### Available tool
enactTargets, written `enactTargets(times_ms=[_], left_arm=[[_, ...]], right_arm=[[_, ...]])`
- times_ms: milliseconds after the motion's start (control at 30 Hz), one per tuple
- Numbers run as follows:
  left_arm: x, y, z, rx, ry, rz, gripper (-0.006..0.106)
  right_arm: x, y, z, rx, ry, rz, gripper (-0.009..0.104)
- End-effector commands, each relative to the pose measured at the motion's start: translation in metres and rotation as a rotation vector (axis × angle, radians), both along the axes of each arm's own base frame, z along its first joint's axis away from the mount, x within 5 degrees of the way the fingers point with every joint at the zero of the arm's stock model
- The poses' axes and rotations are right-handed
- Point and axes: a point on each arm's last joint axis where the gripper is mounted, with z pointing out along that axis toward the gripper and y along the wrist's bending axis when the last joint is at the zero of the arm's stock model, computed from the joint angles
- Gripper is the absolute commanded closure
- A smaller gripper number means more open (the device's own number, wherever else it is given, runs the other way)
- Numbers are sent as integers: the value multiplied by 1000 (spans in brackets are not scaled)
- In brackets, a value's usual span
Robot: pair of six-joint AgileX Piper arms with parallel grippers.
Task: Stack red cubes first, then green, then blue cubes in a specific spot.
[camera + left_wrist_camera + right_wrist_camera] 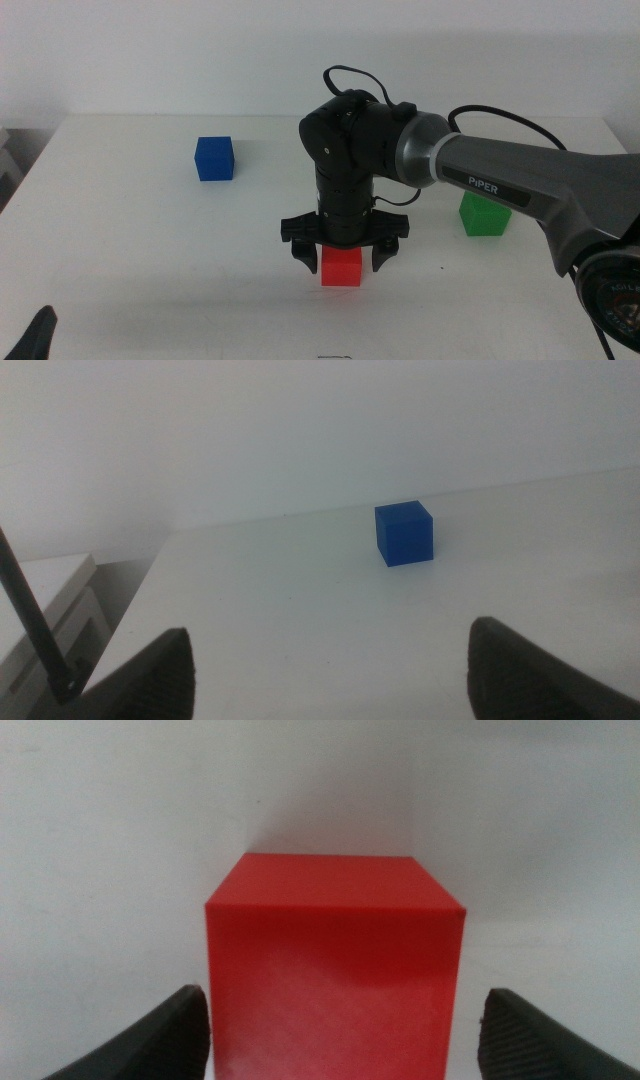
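The red cube rests on the white table near the front centre. My right gripper hangs over it, open, one jaw on either side with a gap to each. The right wrist view is filled by the red cube sitting between the two spread jaws. Back left on the table stands the blue cube, and the left wrist view shows that blue cube well beyond my open left gripper. To the right, partly behind the right arm, is the green cube. The left gripper waits at the bottom left corner.
The white table has its left edge close to the blue cube, with a pale cabinet below it. The right arm's grey link crosses above the table's right side. A dark cable runs past the left wrist camera.
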Motion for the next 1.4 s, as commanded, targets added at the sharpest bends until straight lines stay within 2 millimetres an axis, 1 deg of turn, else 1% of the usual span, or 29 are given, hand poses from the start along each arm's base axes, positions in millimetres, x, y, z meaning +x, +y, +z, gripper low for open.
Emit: enactTargets(times_ms=[0, 200, 333, 467, 567, 600, 700, 733, 767, 833, 900, 1000, 1067, 1233, 1300, 1367], left_arm=[[-1, 0, 10, -14, -106, 0, 7], [-1, 0, 10, -14, -106, 0, 7], [-1, 0, 10, -14, -106, 0, 7], [-1, 0, 10, -14, -106, 0, 7], [-1, 0, 10, -14, -106, 0, 7], [-1, 0, 10, -14, -106, 0, 7], [-1, 0, 10, -14, -106, 0, 7], [-1, 0, 10, -14, -106, 0, 7], [-1, 0, 10, -14, -106, 0, 7], [-1, 0, 10, -14, -106, 0, 7], [-1, 0, 10, -14, -106, 0, 7], [-1, 0, 10, -14, -106, 0, 7], [-1, 0, 10, -14, -106, 0, 7], [-1, 0, 10, -14, -106, 0, 7], [-1, 0, 10, -14, -106, 0, 7], [-1, 0, 10, -14, -106, 0, 7]], right_arm=[[-5, -3, 44, 52, -73, 5, 1], [-9, -6, 64, 31, -82, 8, 1], [-13, -1, 88, 88, -131, 16, 1], [-17, -2, 114, 139, -182, 27, 1], [-19, -16, 137, 166, -222, 14, 1], [-18, -20, 141, 169, -232, 18, 1], [-17, -43, 168, 168, -309, 31, 1], [-16, -50, 173, 159, -327, 40, 1], [-15, -62, 181, 153, -347, 38, 1], [-9, -83, 186, 133, -359, 35, 1], [0, -107, 185, 101, -358, 28, 1], [17, -146, 174, 54, -324, -10, 1], [27, -163, 165, 23, -304, -5, 2], [51, -195, 139, -38, -242, 5, 4], [58, -204, 129, -48, -214, -2, 5], [64, -208, 118, -47, -183, -3, 7]])
